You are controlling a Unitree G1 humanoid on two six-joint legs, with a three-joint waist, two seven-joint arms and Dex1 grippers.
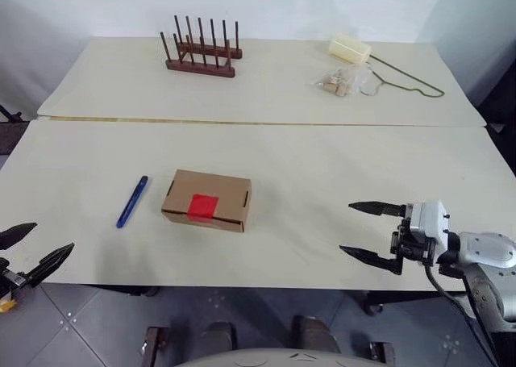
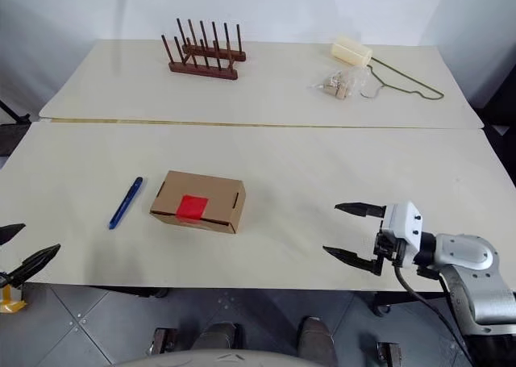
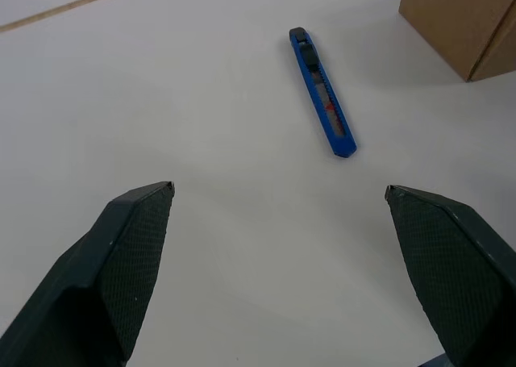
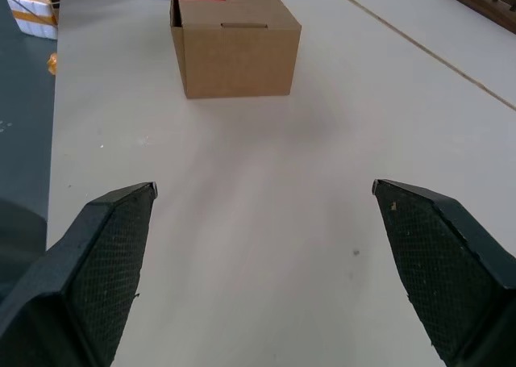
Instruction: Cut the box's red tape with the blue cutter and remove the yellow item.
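Both claws wide open, empty. Best to bring left claw [image 1: 36, 250] over cutter [image 1: 131, 202], gripping mid-length, clear of box [image 1: 206, 200].

No readable text, label, brand, number or sign is showing anywhere. The box [image 1: 207, 200] is showing plain brown cardboard faces, and the red tape [image 1: 202, 207] on its top is bare of print. The blue cutter [image 3: 322, 92], lying just beside the box, is carrying small marks along its slider, too fine to read. The clear packet [image 1: 341, 81] far behind the box is showing no legible lettering.
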